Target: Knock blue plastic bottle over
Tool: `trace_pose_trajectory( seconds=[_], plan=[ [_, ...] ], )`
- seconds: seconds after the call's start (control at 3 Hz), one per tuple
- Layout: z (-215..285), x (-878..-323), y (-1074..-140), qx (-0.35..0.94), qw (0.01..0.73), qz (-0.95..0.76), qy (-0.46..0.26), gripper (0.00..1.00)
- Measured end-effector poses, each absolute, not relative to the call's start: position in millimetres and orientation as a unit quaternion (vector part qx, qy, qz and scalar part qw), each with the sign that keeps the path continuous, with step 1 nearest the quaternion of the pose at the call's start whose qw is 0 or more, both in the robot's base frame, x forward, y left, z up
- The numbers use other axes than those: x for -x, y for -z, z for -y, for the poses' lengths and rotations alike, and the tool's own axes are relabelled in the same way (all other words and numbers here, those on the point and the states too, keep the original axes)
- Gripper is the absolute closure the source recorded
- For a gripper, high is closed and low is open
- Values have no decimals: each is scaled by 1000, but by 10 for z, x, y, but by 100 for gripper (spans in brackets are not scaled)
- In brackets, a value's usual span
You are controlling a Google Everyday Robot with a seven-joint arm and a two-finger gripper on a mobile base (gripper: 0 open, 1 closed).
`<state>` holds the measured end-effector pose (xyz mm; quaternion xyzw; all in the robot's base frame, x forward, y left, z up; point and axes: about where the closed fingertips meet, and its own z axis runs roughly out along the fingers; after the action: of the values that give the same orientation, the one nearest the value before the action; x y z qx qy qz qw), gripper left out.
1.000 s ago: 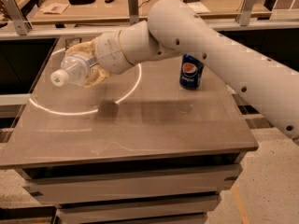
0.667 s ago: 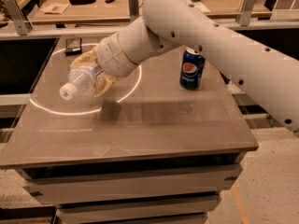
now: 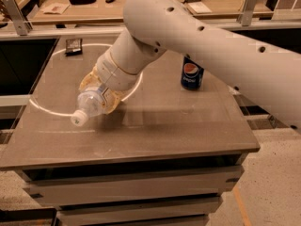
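The blue plastic bottle point(image 3: 91, 104) is clear with a white cap point(image 3: 78, 119). It lies tilted, cap pointing down and to the front left, near the table surface at the left middle. My gripper point(image 3: 101, 93) is at the end of the white arm and is wrapped around the bottle's body. The fingers point(image 3: 89, 81) are cream coloured and sit on either side of the bottle. The bottle's base and label are hidden behind the gripper.
A short blue Pepsi can point(image 3: 192, 74) stands upright at the right of the table point(image 3: 188, 131). A dark flat packet point(image 3: 74, 45) lies at the far left. A bright ring of light crosses the tabletop. A cluttered counter runs behind.
The arm has swung toward the front and right, carrying the bottle lower. The cap now points down at the tabletop.
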<state>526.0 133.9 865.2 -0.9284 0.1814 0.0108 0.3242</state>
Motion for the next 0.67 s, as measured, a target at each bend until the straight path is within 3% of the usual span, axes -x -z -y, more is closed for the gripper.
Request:
trace_pose_trajectory(
  seconds=[0.67],
  plan=[
    [-1229,-5194,-8483,947,270,-172,10,100]
  ],
)
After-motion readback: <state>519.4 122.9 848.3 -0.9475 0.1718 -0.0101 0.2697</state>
